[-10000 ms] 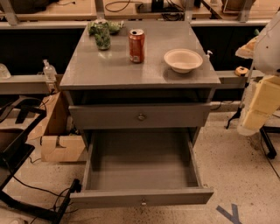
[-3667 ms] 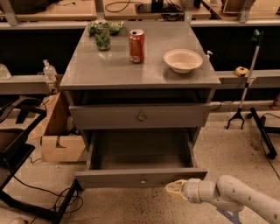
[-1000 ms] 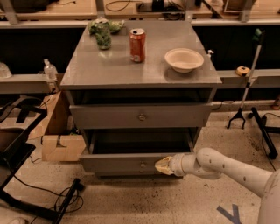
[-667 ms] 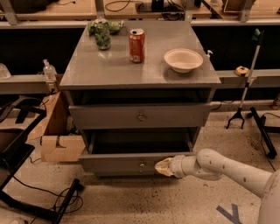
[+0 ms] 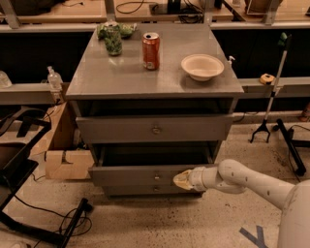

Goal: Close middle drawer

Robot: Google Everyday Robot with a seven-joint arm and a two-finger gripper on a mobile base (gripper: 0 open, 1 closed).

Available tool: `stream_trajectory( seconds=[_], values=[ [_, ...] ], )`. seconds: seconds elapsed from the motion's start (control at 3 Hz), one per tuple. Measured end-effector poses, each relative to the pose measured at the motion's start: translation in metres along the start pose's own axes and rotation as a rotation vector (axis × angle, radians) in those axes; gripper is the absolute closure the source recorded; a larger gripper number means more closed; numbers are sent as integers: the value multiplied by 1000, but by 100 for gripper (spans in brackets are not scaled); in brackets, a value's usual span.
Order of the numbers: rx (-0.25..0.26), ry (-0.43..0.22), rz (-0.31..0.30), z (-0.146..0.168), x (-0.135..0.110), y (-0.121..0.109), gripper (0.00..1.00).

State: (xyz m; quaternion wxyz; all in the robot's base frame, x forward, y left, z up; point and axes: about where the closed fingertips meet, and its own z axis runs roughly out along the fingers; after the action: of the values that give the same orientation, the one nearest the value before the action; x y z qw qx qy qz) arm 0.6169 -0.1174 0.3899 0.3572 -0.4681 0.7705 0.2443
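While the middle drawer [image 5: 126,175] juts only slightly from the desk [image 5: 121,72], its rigid, light box should slide easily under a flat push beside the knob [image 5: 156,177], where the tool [image 5: 183,180] sits against the front, closed

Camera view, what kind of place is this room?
Probably a robotics lab or workshop: long workbenches behind the grey cabinet, loose cables on the floor, and a white robot arm whose pincer sits at the middle drawer front.
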Motion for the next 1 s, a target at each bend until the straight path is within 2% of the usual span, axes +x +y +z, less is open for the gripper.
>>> stream_trajectory(
  seconds=[0.33,0.67,1.0],
  values=[
    [10,10,6,5,-6,-26,100],
    [10,11,6,4,-5,-24,100],
    [23,27,14,11,-11,-56,100]
  ],
)
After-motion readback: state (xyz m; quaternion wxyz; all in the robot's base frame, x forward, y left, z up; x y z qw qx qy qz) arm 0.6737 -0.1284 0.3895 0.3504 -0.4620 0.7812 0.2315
